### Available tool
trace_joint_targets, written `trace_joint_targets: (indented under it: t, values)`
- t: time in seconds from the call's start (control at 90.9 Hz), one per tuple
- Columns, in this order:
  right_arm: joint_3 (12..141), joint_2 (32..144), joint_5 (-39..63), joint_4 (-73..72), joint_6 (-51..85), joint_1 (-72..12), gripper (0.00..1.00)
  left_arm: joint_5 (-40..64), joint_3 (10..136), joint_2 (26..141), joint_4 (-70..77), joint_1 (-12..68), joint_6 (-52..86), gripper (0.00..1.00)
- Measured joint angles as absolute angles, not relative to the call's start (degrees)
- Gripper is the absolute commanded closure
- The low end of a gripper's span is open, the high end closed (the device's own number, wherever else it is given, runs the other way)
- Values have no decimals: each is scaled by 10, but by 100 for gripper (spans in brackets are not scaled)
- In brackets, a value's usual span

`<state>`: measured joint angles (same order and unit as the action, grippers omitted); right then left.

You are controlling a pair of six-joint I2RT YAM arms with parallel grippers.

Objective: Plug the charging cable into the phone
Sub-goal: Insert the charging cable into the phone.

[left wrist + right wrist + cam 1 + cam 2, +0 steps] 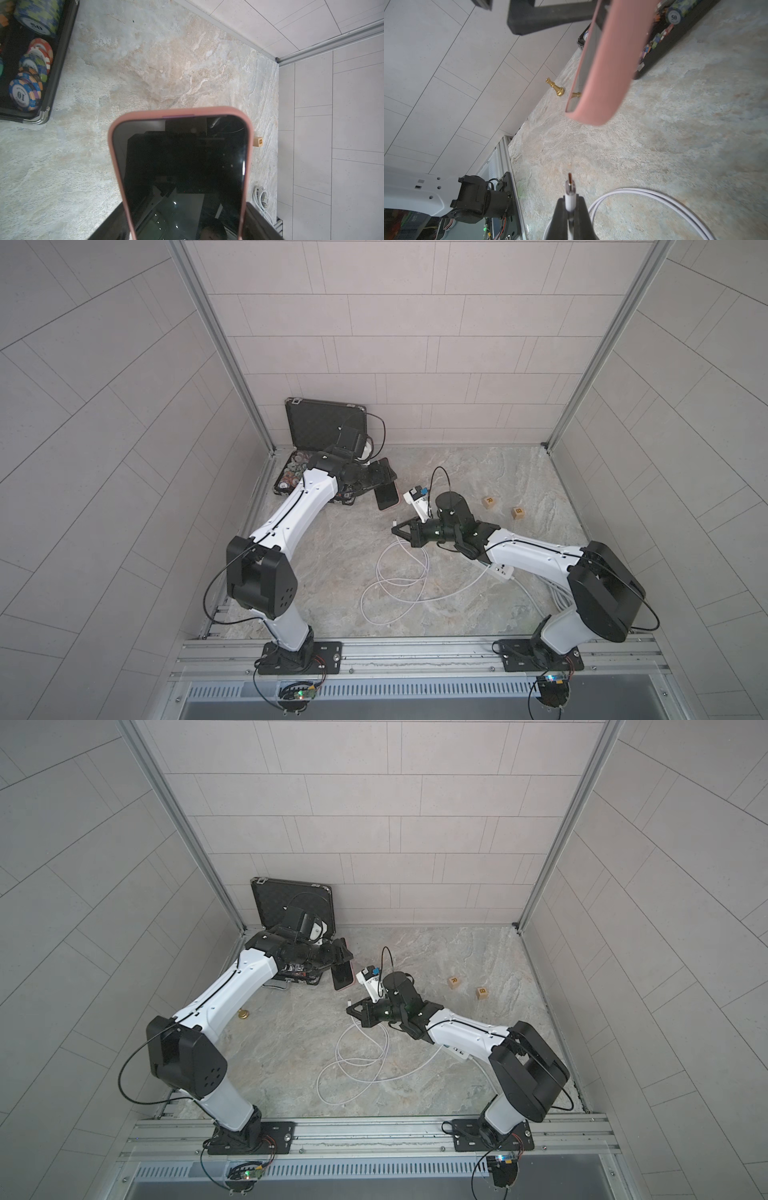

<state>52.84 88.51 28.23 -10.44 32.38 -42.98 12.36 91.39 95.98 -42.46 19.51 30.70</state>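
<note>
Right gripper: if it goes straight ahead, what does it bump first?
Probably the phone, its near end; only air lies between. Depth is unclear, so the plug it pinches might slip past.

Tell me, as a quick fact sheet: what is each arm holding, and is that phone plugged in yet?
Left tool: closed on the phone, held above the table
Right tool: closed on the charging cable, just behind its plug
Plugged in: no, a gap separates plug and phone
Cable slack: loose loops on the table
Also there: poker chip case, cube marked R, cube marked B, gold chess piece, power strip
</note>
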Motion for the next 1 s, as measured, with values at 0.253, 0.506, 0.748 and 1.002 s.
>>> trace_joint_targets:
  t: [0.253,0.506,0.748,1.002]
  values:
    - [543,885,276,-112,326,-432,100,153,879,951,-393,195,326,26]
    - [543,885,263,-99,324,-432,100,155,864,927,-377,195,327,26]
    - [543,885,254,-95,321,-432,100,154,855,918,-365,196,326,27]
    - [543,882,245,-88,316,-432,100,152,842,918,-363,197,324,27]
